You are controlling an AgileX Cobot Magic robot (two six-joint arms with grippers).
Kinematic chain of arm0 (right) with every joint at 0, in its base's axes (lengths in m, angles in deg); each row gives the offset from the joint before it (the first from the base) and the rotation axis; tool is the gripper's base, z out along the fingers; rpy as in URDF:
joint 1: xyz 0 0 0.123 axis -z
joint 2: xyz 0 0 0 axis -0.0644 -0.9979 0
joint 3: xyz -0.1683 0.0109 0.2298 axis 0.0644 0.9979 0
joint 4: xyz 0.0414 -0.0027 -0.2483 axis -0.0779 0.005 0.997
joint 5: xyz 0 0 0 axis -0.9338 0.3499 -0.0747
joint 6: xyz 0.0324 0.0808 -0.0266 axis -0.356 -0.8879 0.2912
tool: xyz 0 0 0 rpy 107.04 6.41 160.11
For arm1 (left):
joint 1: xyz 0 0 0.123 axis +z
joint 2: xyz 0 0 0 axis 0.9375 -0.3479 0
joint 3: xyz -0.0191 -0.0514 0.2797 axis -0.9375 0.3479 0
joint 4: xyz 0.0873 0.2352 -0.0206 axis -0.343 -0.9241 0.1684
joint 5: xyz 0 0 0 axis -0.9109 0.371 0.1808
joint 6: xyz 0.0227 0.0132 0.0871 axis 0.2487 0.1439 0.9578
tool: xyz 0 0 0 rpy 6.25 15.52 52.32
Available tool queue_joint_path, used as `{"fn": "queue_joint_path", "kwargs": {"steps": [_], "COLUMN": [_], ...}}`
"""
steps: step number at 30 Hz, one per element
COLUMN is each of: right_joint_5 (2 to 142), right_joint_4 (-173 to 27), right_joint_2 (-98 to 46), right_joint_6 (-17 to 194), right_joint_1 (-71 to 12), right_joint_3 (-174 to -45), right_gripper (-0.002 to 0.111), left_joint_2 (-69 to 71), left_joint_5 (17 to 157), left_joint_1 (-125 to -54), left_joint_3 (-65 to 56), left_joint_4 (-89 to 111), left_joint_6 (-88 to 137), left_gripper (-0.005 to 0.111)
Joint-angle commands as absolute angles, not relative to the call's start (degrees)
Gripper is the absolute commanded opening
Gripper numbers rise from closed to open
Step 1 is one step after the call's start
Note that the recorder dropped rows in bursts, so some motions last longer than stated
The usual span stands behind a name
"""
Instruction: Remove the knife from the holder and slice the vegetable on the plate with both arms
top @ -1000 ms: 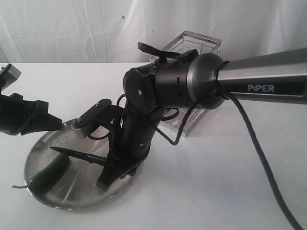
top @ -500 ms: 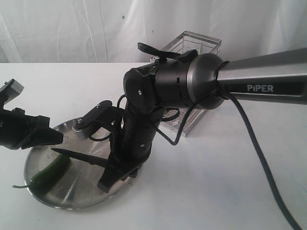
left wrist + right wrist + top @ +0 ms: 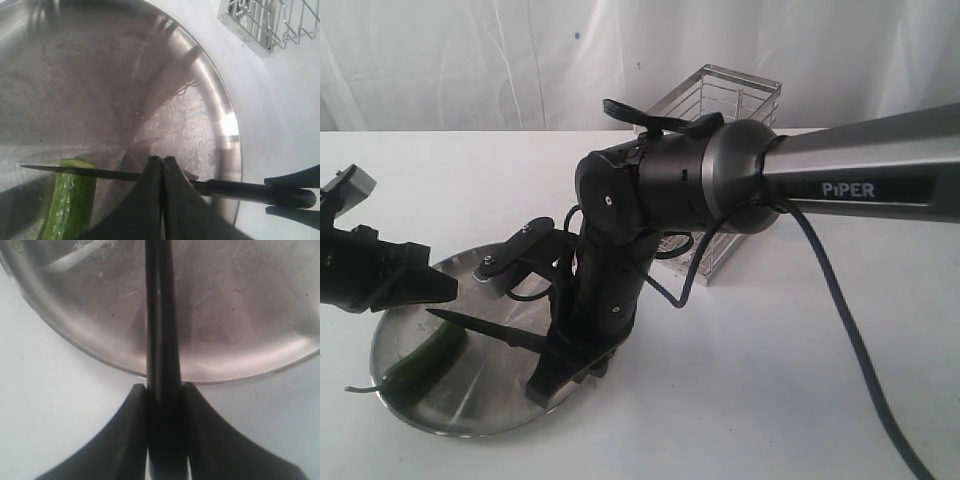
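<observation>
The steel plate (image 3: 510, 415) lies at the front left with the green chili (image 3: 420, 362) on its left side. My right gripper (image 3: 548, 358) is shut on the black knife (image 3: 480, 327) by its handle (image 3: 161, 340), at the plate's (image 3: 240, 315) right rim. The blade (image 3: 100, 173) lies level across the chili (image 3: 72, 200) close to its pale cut end. My left gripper (image 3: 450, 287) is shut and empty. It hovers over the plate's back left, apart from the chili. In the left wrist view its fingertips (image 3: 162, 159) cover part of the knife.
The wire holder (image 3: 725, 100) stands behind the right arm at the back centre and holds no knife; its base (image 3: 265, 25) shows beyond the plate (image 3: 220, 115). A black cable (image 3: 850, 330) trails from the right arm across the white table.
My left gripper has dropped lower towards the plate and edged a little right. The right arm has shifted slightly; the knife stays across the chili.
</observation>
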State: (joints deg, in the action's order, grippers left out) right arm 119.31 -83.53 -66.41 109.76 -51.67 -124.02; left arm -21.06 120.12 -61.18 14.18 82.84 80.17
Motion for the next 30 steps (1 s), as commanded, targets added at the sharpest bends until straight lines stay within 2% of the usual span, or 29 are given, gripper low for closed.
{"fn": "queue_joint_path", "kwargs": {"steps": [1, 16, 27, 30], "right_joint_5": [119.4, 119.7, 119.6, 119.4], "right_joint_4": [-83.7, -83.7, -83.7, -83.7], "right_joint_2": [-66.2, -66.2, -66.2, -66.2], "right_joint_6": [109.6, 109.6, 109.6, 109.6], "right_joint_1": [-51.7, -51.7, -51.7, -51.7], "right_joint_3": [-123.9, -123.9, -123.9, -123.9], "right_gripper": [0.000, 0.000, 0.000, 0.000], "left_joint_2": [-21.0, -23.3, -23.0, -23.7], "left_joint_5": [120.3, 116.7, 119.6, 115.5], "left_joint_1": [-61.9, -65.2, -65.2, -65.2], "left_joint_3": [14.6, 14.6, 13.3, 13.9], "left_joint_4": [83.8, 84.2, 84.2, 82.7], "left_joint_6": [80.4, 80.5, 80.5, 80.5], "left_gripper": [0.000, 0.000, 0.000, 0.000]}}
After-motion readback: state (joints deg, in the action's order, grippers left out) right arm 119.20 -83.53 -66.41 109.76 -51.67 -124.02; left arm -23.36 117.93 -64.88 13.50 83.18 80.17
